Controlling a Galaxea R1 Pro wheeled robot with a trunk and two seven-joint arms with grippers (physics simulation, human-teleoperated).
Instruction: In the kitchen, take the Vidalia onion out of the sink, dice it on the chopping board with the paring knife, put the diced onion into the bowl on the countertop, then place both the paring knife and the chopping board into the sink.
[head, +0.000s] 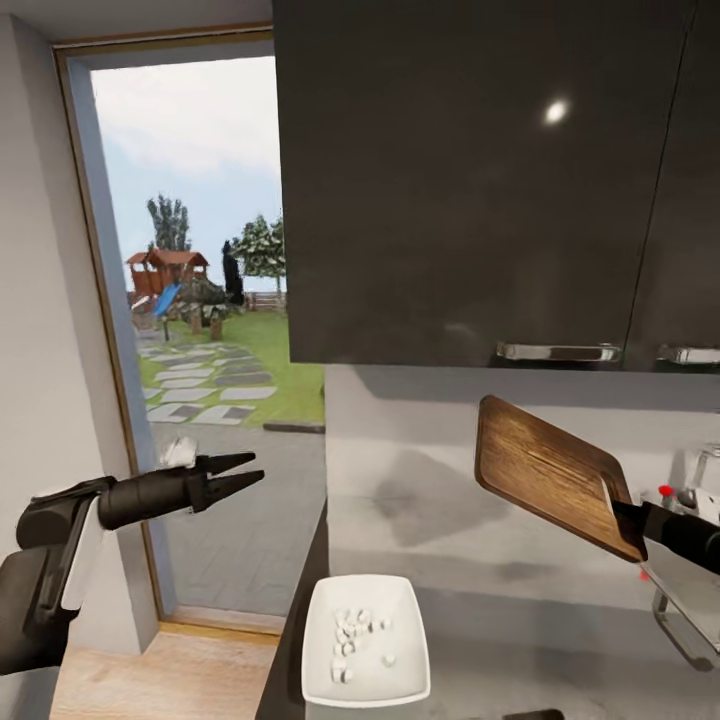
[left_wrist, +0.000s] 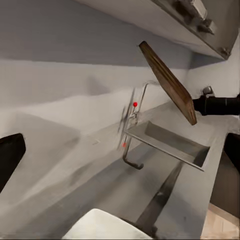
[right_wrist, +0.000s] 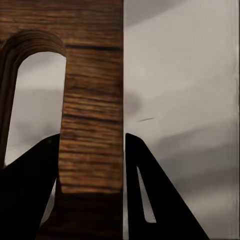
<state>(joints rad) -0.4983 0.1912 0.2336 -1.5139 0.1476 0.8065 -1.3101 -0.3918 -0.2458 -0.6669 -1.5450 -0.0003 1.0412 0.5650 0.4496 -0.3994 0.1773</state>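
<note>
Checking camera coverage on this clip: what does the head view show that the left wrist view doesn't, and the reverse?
Head view only: the white square bowl's onion pieces, the left gripper open, and the garden doorway.

Left wrist view only: the grey steel sink basin beneath the raised board.

Both: the dark brown wooden chopping board held aloft by the right gripper, the red-knobbed tap, and the grey countertop.

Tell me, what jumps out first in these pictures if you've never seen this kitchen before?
The wooden chopping board held up in the air at the right, clamped at one end by the right gripper, above the grey countertop. Below, near the counter's left end, the white bowl holds small pale diced pieces. At the left, the left gripper is open against a tall window showing a garden with a playground.
</note>
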